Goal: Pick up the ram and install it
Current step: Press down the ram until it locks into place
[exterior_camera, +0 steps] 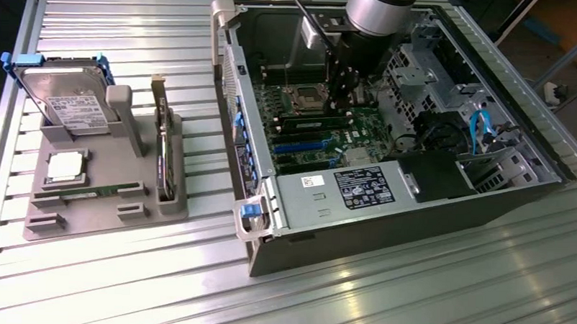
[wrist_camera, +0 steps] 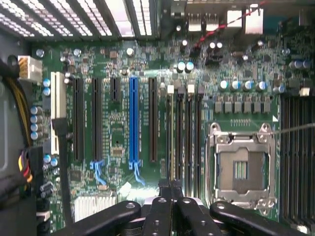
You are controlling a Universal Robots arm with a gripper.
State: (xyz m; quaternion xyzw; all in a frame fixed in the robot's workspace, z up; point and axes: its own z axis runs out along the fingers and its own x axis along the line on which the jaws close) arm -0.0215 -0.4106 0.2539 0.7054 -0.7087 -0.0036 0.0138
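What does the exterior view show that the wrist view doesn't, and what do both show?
Exterior only: the grey tray on the table beside the case, with a hard drive, a processor, an upright card and a green stick lying flat.
Wrist only: the blue slot, and the hand shut on a thin board standing in the memory slots.
Both: the motherboard and its empty CPU socket.
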